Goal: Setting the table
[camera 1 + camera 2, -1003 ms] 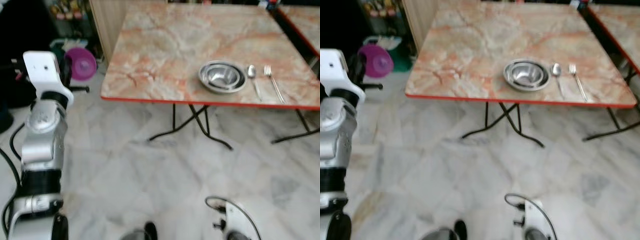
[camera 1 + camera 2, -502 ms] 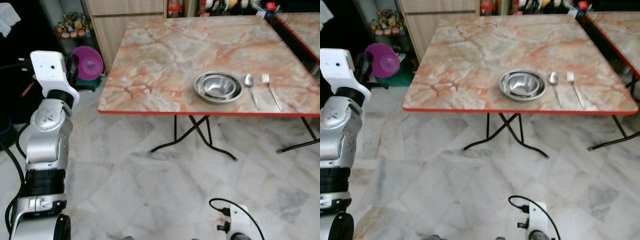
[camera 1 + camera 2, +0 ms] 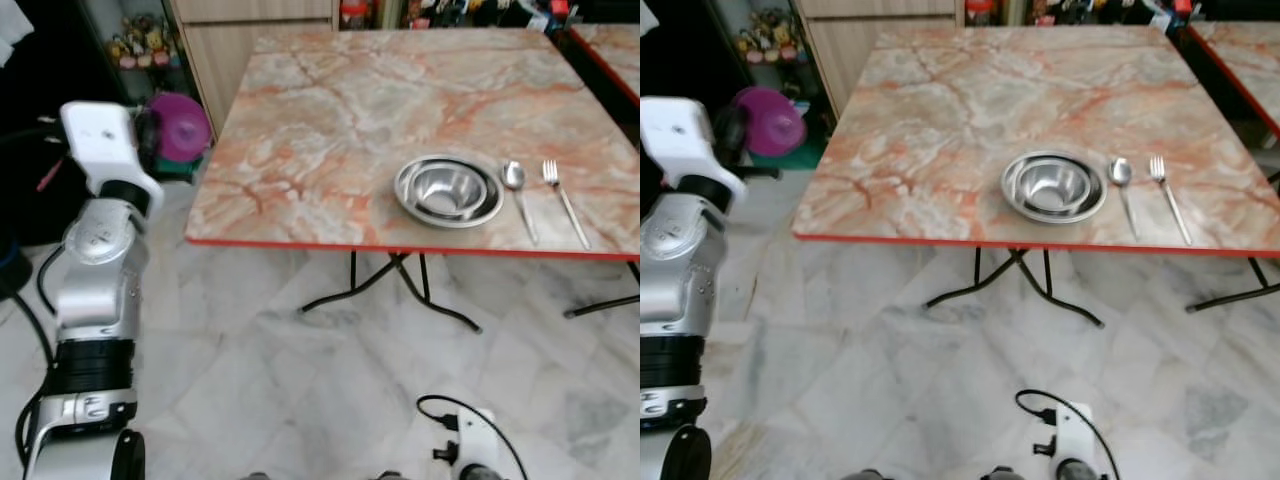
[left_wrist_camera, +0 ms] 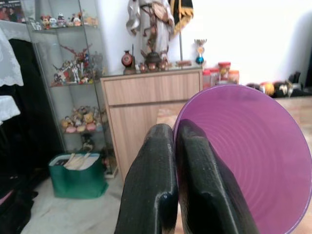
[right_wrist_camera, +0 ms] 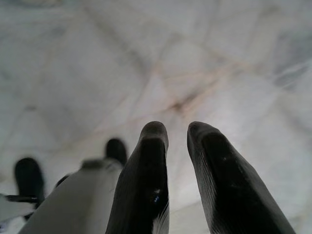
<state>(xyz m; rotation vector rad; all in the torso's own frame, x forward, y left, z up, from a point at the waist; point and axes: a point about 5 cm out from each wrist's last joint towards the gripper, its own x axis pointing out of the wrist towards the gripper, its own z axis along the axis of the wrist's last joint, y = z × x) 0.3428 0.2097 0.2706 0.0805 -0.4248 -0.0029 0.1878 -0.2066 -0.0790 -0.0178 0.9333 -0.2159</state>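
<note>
Purple plastic plate [image 4: 248, 156] is pinched at its rim by the left gripper [image 4: 178, 195]; it looks light, stiff, maybe slippery. Right gripper [image 5: 178, 195] hangs slightly apart.

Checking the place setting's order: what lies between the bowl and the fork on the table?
A spoon lies between the bowl and the fork, roughly parallel to the fork, near the table's front edge. Both eye views show it.

A pale grey veined marble floor [image 3: 300, 380] spreads under an orange-veined, red-edged folding table [image 3: 330, 130], with a light wooden cabinet [image 4: 151, 122] and glass display shelves [image 4: 68, 83] far left.
</note>
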